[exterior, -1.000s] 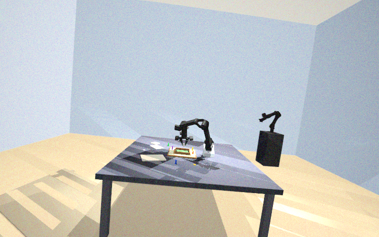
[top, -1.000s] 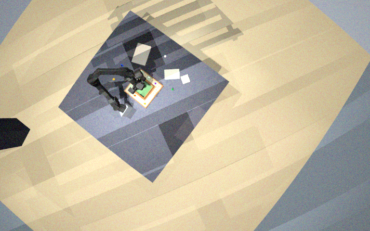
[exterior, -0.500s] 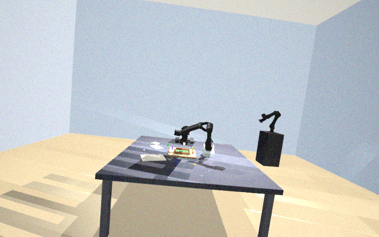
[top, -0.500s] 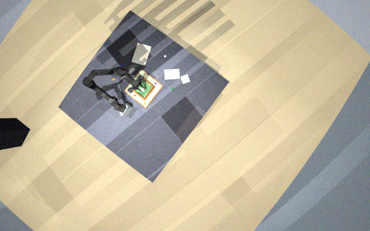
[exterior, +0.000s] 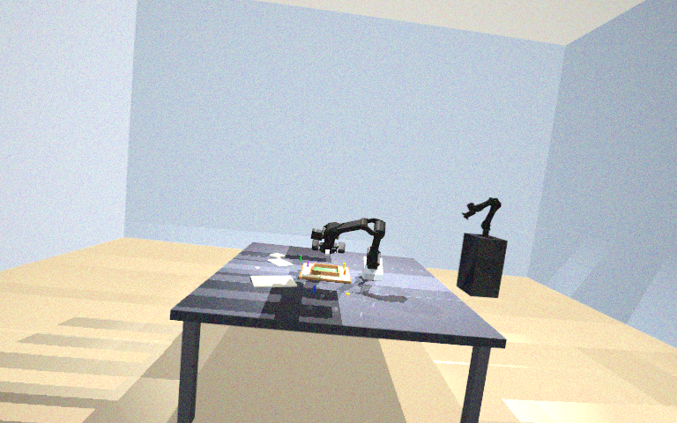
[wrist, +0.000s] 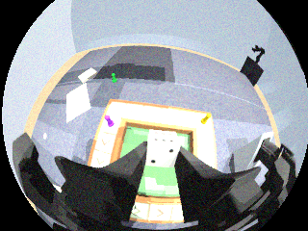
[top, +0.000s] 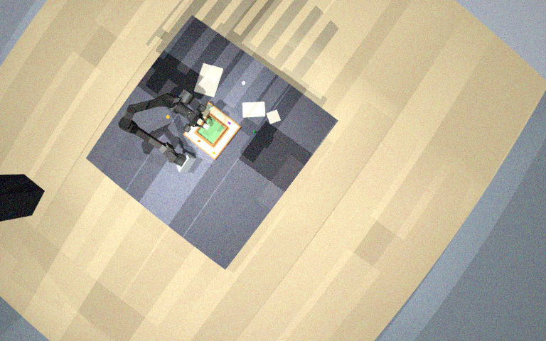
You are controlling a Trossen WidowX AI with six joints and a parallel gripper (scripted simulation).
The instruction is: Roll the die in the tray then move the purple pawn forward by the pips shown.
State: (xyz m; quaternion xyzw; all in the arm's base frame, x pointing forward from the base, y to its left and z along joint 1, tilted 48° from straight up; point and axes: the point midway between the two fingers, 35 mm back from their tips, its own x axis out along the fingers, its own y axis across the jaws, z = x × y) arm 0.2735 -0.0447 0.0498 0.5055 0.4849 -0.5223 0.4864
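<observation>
My end effector was clamped on the die, which sat between the fingers, held above the tray. The tray's green floor lay directly below and ahead of the end effector. Pick-up looked done; the drop was not yet made, so no roll to read. The purple pawn stood ahead and to the left on the board's border, apparently unmoved. Left to do: release the die, read the pips, advance the pawn, let go, and withdraw from the tabletop.
</observation>
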